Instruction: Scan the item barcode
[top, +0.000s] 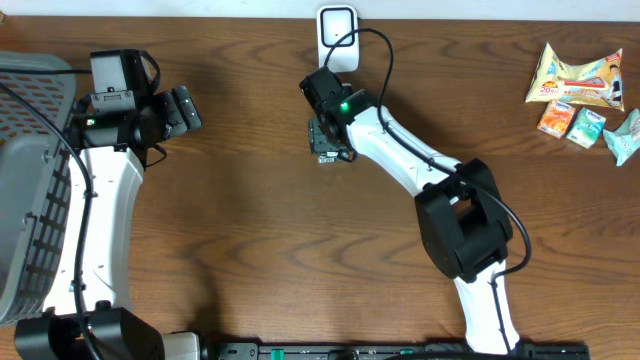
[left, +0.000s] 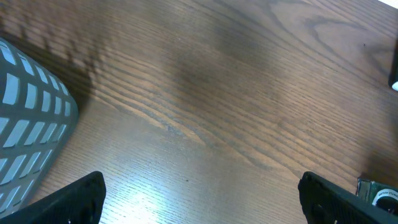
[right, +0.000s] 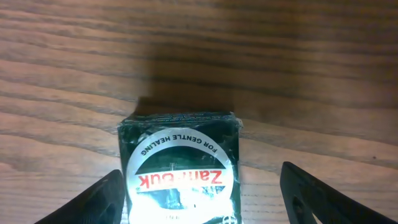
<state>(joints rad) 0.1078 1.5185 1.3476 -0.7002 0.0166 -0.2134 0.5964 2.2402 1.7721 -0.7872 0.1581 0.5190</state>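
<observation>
Fingertips (left: 74, 199) of left hand (top: 185, 110): two dark pads at the lower corners of the wrist view, spread wide, nothing between them. The hand is empty and idle above bare bench (top: 250, 230).

Basket (top: 30, 150): grey mesh, at the far left edge just beside the left arm. Contents cannot be made out.

White device (top: 337, 35): at the far edge of the bench; presumably the scanner. Nothing is held in front of it.

Right hand (right: 208, 196): set down over the item, jaws apart on either side of it. A clear gap shows on one side; on the other, finger and box are too near to say whether they touch. No grip made.

Green box (right: 180, 162): dark green carton, round white "Zam-Buk" label facing up, lying flat on the bench near the white device. No barcode visible.

Snack packets (top: 575, 80): a loose group at the far right, well apart from both hands.

Status, as judged: scan not yet done. Left to do: grip the box, lift it, and turn its barcode toward the scanner.
</observation>
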